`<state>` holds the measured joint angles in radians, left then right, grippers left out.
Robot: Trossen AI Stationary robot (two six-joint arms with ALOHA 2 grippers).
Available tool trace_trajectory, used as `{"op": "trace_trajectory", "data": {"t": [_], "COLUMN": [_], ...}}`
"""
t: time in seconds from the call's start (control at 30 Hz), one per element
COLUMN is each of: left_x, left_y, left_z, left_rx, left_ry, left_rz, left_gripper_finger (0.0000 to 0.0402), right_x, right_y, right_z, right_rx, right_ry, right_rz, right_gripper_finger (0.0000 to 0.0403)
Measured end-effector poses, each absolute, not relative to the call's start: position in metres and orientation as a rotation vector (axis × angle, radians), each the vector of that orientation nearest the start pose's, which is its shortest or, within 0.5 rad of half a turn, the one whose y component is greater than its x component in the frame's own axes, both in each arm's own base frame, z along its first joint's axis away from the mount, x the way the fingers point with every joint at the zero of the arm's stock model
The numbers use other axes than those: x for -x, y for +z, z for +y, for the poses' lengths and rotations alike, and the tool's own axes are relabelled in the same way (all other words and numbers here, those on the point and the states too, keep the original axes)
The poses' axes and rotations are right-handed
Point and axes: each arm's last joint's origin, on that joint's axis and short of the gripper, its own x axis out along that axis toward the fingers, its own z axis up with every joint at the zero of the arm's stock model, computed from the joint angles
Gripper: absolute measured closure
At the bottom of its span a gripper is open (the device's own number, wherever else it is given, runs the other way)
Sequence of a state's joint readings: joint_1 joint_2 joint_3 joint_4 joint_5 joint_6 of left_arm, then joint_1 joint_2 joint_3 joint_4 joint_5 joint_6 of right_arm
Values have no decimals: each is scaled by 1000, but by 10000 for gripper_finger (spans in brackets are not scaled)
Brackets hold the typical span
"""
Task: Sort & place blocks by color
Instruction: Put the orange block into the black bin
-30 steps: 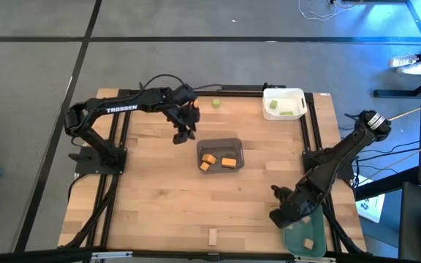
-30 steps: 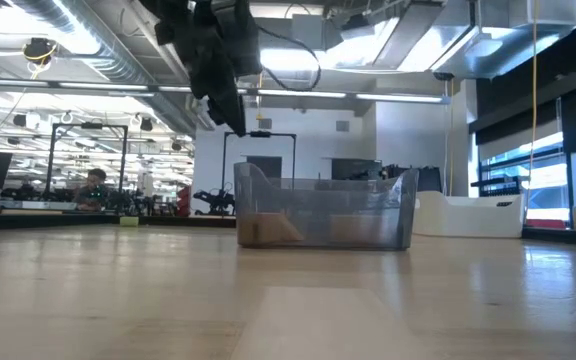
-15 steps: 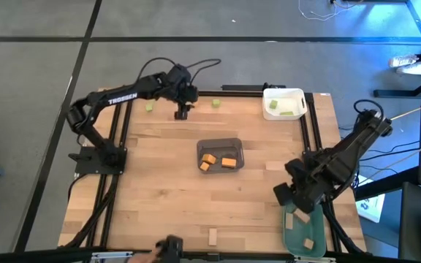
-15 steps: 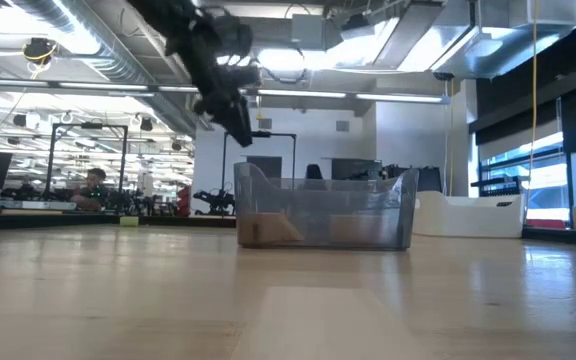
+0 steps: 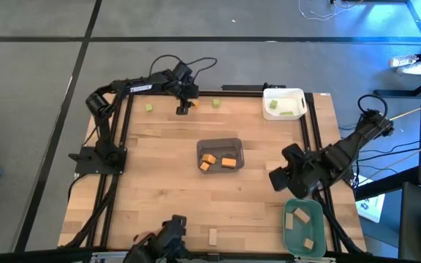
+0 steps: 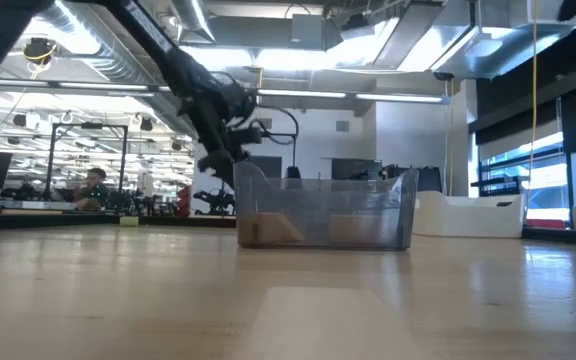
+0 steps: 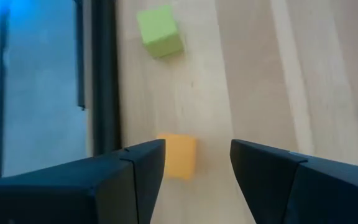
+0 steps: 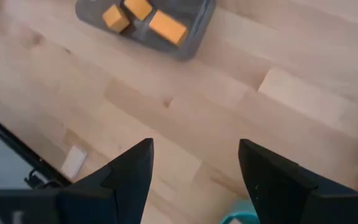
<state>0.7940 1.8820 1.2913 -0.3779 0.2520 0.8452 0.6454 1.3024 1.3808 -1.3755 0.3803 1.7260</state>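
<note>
The left pincer hung over the far edge of the surface, and its two dark fingers were spread apart with nothing between them. Right under it sat a small orange block — in the left wrist view the block lay in the gap between the fingers, a bit nearer to one finger than the other. It looked like a cube, so it had no long side to line up with. The next move would likely be a drop straight down with a small nudge to the side, so the block sits in the middle of the gap.

Two green blocks lay near it on the same far edge: one toward the white tray, and one on the other side of the pincer. The left arm was much nearer to all three.

The grey tray in the middle held orange blocks already, so the orange cube would probably go there. The white tray held green blocks.

The right pincer was spread open and empty too — it hung above the surface just beside the green tray, which held tan blocks. One more tan block lay alone on the near edge, well apart from the trays.
</note>
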Motion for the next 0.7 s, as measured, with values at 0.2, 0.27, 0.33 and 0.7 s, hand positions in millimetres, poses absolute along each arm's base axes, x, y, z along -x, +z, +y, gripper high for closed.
{"op": "trace_trajectory", "data": {"t": [0.2,0.27,0.33,0.7], "left_x": [-298,-303,-306,-300], "left_y": [172,170,172,175], "left_z": [293,298,301,305], "left_rx": [-281,-278,-266,-267], "left_ry": [101,111,107,30], "left_rz": [1001,1034,1061,1141], "left_gripper_finger": [226,229,231,237], "right_x": [-181,-182,-182,-183], "right_y": [351,353,354,357], "right_z": [102,98,94,82], "right_rx": [-887,-896,-908,-880], "right_ry": [-741,-749,-756,-756], "right_rz": [907,897,888,885], "right_gripper_finger": [169,169,169,169]}}
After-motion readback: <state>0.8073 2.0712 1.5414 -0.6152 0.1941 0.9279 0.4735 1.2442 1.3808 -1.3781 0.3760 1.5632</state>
